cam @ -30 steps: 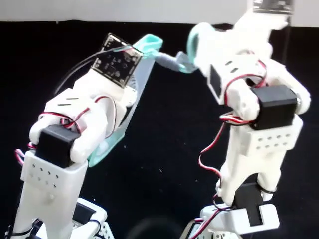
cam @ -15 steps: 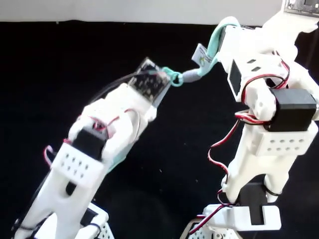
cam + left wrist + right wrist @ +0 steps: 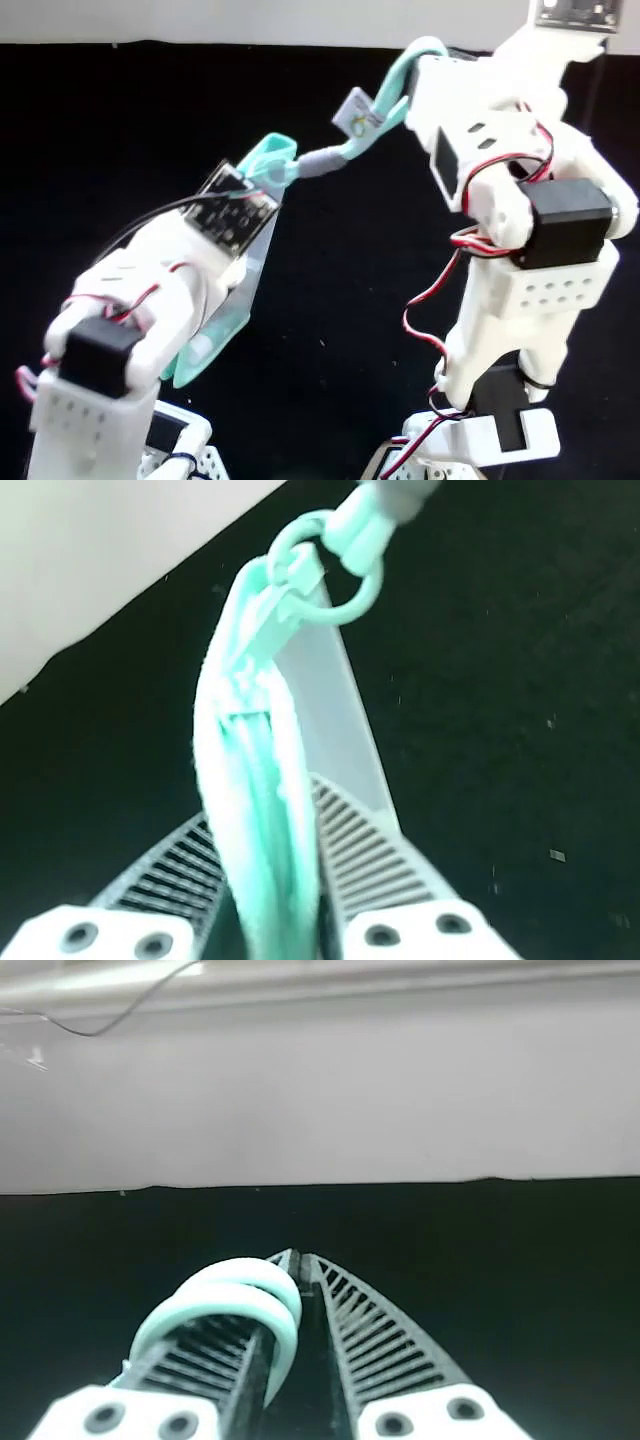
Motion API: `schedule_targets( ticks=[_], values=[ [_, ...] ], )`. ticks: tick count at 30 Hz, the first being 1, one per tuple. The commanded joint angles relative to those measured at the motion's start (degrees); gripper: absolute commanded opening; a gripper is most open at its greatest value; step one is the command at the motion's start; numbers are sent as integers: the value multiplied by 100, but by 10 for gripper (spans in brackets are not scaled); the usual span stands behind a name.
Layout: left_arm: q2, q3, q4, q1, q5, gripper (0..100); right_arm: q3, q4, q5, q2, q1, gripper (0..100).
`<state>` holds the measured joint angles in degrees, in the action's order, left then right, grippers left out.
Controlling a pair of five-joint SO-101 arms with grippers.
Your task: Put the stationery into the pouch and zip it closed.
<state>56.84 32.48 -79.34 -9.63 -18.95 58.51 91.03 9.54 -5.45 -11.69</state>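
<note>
My left gripper (image 3: 285, 810) is pressed shut on the mint pouch (image 3: 245, 285) and holds it edge-up, lifted off the black table (image 3: 330, 320). At the pouch's upper corner a mint ring (image 3: 345, 575) hangs from the zip end. It joins a grey connector (image 3: 320, 162), which leads into a mint strap (image 3: 385, 105) rising to the right. My right gripper (image 3: 300, 1260) is clamped on that strap, whose loop curls over one finger.
</note>
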Motion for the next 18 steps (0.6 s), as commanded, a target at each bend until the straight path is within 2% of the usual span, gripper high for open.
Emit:
schedule_targets(
  ticks=[1, 10, 18],
  values=[
    [295, -145, -624, 84, -62, 199, 312, 22, 35, -66, -119, 6],
    [646, -303, -888, 84, -62, 181, 356, 145, 26, -66, -136, 6],
    [673, -1130, -1134, 75, -62, 181, 321, 171, 35, -57, -136, 6]
  ],
)
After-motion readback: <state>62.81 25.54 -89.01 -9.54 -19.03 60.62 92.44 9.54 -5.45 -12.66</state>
